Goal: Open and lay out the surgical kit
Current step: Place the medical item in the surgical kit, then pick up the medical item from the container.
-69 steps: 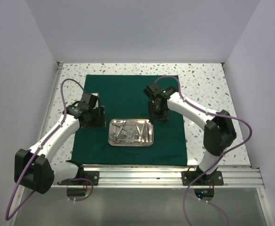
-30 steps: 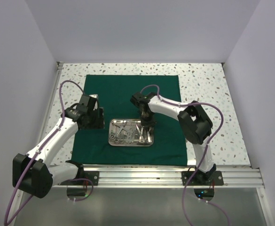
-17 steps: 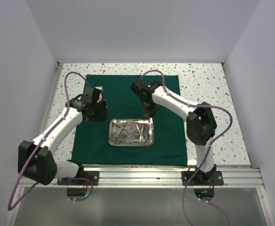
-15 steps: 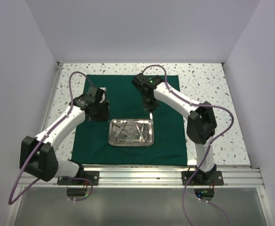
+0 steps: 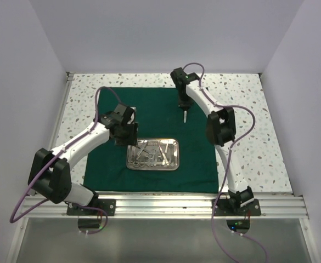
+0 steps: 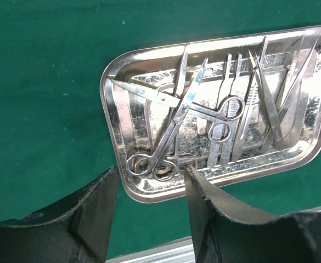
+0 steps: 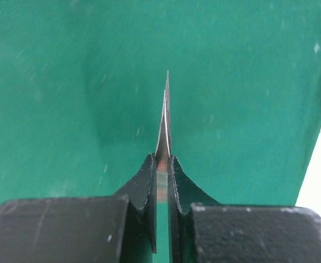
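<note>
The dark green cloth (image 5: 149, 107) lies spread flat on the table. On its near half sits the steel tray (image 5: 178, 155), holding several slim silver instruments (image 6: 174, 118), among them crossed scissors-like forceps and tweezers. My left gripper (image 6: 151, 171) hangs open just over the tray's left end, its fingers (image 6: 97, 205) either side of the forceps' ring handles without gripping them. My right gripper (image 7: 161, 159) is shut on a pair of tweezers (image 7: 164, 118) whose tip points down at the far part of the cloth (image 7: 67, 82), near its right edge. From above, the tweezers (image 5: 185, 116) hang below that gripper (image 5: 185, 108).
The cloth rests on a speckled white tabletop (image 5: 242, 109) boxed in by pale walls on three sides. An aluminium rail (image 5: 165, 205) carrying both arm bases runs along the near edge. Purple cables (image 5: 102, 96) loop above each arm.
My right arm dipped into the tray, then swung away to the far side of the cloth with the tweezers. My left arm moved right to the tray's left end, its jaws narrowing.
</note>
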Tool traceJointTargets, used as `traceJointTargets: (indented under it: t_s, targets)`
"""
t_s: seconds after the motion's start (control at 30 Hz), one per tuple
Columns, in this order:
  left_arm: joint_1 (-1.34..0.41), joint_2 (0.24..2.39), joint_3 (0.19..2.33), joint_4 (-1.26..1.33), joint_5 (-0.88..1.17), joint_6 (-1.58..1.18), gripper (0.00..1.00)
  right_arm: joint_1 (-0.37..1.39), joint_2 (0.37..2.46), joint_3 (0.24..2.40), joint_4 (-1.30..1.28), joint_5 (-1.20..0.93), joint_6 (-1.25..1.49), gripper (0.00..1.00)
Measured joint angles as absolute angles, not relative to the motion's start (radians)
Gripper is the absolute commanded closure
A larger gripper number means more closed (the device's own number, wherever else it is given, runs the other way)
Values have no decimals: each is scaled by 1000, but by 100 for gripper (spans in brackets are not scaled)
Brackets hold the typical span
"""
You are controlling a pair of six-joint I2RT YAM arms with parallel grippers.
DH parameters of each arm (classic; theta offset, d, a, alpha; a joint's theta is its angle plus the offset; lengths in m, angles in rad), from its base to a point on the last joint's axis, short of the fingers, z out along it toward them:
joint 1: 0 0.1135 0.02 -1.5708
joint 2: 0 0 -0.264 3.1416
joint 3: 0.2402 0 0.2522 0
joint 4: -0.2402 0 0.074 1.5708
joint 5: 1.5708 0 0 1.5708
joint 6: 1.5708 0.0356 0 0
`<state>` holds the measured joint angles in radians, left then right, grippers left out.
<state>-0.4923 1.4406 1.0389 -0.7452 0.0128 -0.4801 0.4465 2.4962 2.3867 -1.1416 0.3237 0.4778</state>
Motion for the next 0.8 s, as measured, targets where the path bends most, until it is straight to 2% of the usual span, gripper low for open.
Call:
traceJointTargets:
  t_s: [0.07, 0.1, 0.13, 0.17, 0.2, 0.27, 0.37, 0.5, 0.8]
  targets:
    - [-493, 1441, 1039, -747, 14, -488, 46, 430, 2534, 2409, -1129, 323, 477, 100]
    - [-493, 1441, 1041, -749, 14, -495, 46, 428, 2544, 2409, -1123, 320, 477, 92]
    - [-493, 1441, 1043, -749, 13, -498, 46, 419, 2548, 2409, -1117, 313, 477, 82]
    - [-493, 1441, 1044, -750, 14, -505, 46, 415, 2549, 2409, -1111, 306, 479, 52]
    - [-494, 1440, 1045, -750, 14, -508, 47, 411, 2549, 2409, -1101, 299, 480, 38]
    - [-499, 1440, 1045, -750, 13, -516, 48, 406, 2549, 2411, -1068, 293, 471, 25]
    - [-518, 1441, 1045, -748, 11, -524, 53, 403, 2547, 2406, -1039, 291, 467, 24]
    - [-575, 1462, 1045, -730, -11, -539, 56, 403, 2465, 2263, -985, 287, 467, 24]
    - [-655, 1621, 1045, -665, -88, -538, 59, 403, 2059, 1877, -936, 248, 472, 24]
